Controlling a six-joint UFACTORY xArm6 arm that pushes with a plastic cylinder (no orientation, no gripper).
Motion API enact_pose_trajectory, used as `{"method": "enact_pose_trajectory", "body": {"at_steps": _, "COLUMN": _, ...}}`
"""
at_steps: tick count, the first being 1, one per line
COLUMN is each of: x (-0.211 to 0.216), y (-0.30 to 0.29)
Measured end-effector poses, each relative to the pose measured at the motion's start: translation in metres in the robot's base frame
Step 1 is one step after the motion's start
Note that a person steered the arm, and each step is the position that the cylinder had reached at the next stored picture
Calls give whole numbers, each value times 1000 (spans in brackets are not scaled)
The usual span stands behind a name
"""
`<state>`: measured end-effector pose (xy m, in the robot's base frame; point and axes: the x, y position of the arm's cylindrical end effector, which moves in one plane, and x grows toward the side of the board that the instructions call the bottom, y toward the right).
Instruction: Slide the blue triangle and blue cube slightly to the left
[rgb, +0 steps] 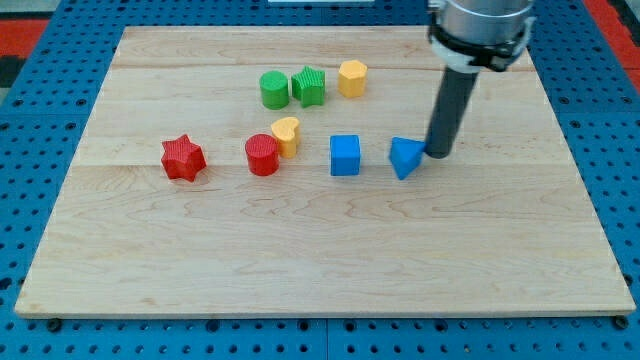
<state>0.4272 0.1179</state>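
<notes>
The blue triangle (405, 158) lies on the wooden board (320, 260) right of centre. The blue cube (345, 155) sits a short way to its left, with a gap between them. My tip (439, 153) rests on the board just right of the blue triangle, touching or nearly touching its right edge. The dark rod rises from there to the arm's grey end at the view's top right.
A red cylinder (262, 155) and a yellow heart (286, 134) sit left of the blue cube. A red star (183, 158) lies further left. A green cylinder (274, 89), a green star (309, 86) and a yellow hexagon (352, 77) stand near the top.
</notes>
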Motion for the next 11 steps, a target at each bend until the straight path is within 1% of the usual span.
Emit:
{"method": "enact_pose_trajectory", "body": {"at_steps": 1, "x": -1, "y": -37}}
{"method": "enact_pose_trajectory", "body": {"at_steps": 2, "x": -1, "y": -56}}
{"method": "enact_pose_trajectory", "body": {"at_steps": 3, "x": 2, "y": -21}}
{"method": "enact_pose_trajectory", "body": {"at_steps": 4, "x": 16, "y": 10}}
{"method": "enact_pose_trajectory", "body": {"at_steps": 5, "x": 49, "y": -3}}
{"method": "enact_pose_trajectory", "body": {"at_steps": 8, "x": 28, "y": -43}}
{"method": "enact_pose_trajectory", "body": {"at_steps": 9, "x": 9, "y": -51}}
{"method": "enact_pose_trajectory", "body": {"at_steps": 11, "x": 4, "y": -85}}
